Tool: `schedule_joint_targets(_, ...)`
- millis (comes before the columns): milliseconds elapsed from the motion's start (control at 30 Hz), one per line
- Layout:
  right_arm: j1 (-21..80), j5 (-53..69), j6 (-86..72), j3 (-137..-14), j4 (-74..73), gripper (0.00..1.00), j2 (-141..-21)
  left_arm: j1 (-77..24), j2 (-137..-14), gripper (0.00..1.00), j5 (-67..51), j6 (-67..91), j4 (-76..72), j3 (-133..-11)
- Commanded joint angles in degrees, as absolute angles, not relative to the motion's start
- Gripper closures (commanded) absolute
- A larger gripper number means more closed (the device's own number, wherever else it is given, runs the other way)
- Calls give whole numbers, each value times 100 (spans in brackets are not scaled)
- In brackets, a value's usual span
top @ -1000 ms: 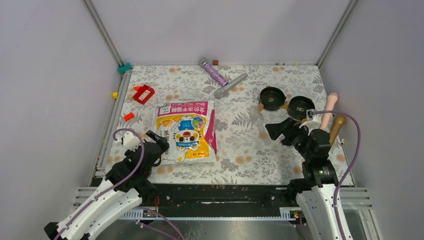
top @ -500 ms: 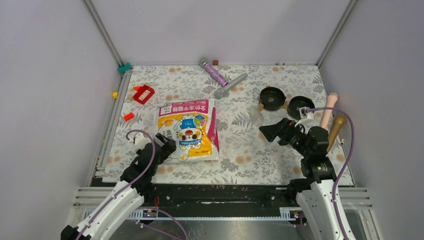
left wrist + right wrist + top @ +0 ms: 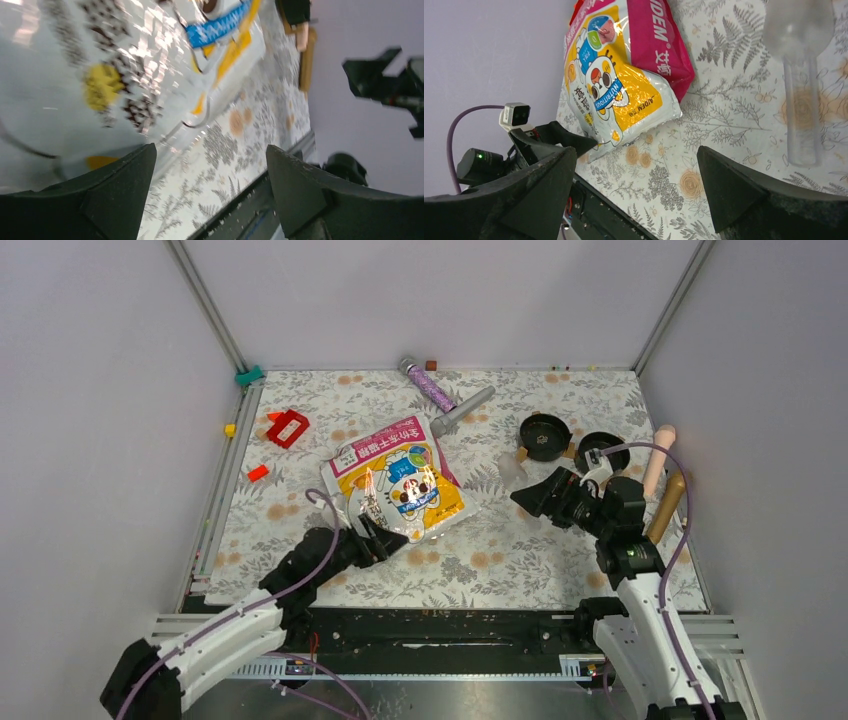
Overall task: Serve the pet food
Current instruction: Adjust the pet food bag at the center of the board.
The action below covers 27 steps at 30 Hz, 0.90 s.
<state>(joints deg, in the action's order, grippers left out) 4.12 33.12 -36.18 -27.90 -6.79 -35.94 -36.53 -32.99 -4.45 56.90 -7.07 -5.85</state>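
The pet food bag [image 3: 400,480], glossy yellow, white and magenta with a cartoon face, lies flat and askew at mid-table. It also shows in the left wrist view as a blurred bag [image 3: 100,75] and in the right wrist view as the bag [image 3: 619,75]. The pet food itself is hidden inside. My left gripper [image 3: 385,537] sits low at the bag's near corner. Its jaws stand apart [image 3: 210,146] over bare cloth, with the bag's edge by the left finger. My right gripper [image 3: 530,498] hovers open [image 3: 636,149] to the right of the bag, pointing at it.
Two black bowls [image 3: 545,435] [image 3: 603,450] stand at the back right, with a pale pink object and a tan one beside them. A clear plastic scoop [image 3: 799,75] lies between bag and bowls. A glittery purple tube [image 3: 430,388], a grey tube [image 3: 462,410] and red pieces [image 3: 288,427] lie further back.
The bag's near end has swung right and the whole bag has shifted right. My left arm has swept right along the bag's near edge. The right gripper has eased left.
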Motion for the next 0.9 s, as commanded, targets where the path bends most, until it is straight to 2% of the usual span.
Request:
schedule_joint_targets(0, 404, 3508, -4060, -2832, -356, 2, -3850, -4347, -4148, 18, -644, 5808, -2317, -778)
schedule_joint_targets(167, 404, 3371, -4319, -2495, -201, 2, -3859, -5195, -5374, 16, -330, 5511, -2712, -1483)
schedule_joint_targets(267, 503, 3439, -4435, -2334, -120, 2, -3849, -5525, -5758, 2, -227, 5275, -2654, -1935)
schedule_joint_targets(367, 955, 3111, -4333, -2278, -302, 2, -3841, -5618, -5641, 1, -40, 5112, -2143, -2256)
schedule_joint_targets(467, 1854, 2251, -4374, -2243, -317, 2, -4018, -5622, -4959, 1, 769, 5052, -997, -2526)
schedule_joint_targets(700, 3523, 740, -5162, -2169, 1312, 2, -5490, -5625, -3157, 1, 3617, 6293, 3490, -3051)
schedule_joint_targets(800, 4079, 529, -5358, -2356, 2141, 1, -6381, -5616, -2648, 1, 4054, 6868, 4460, -2985)
schedule_joint_targets(867, 4381, 390, -5567, -2472, 2671, 5, -7009, -5616, -2401, 1, 4070, 7040, 4679, -2896)
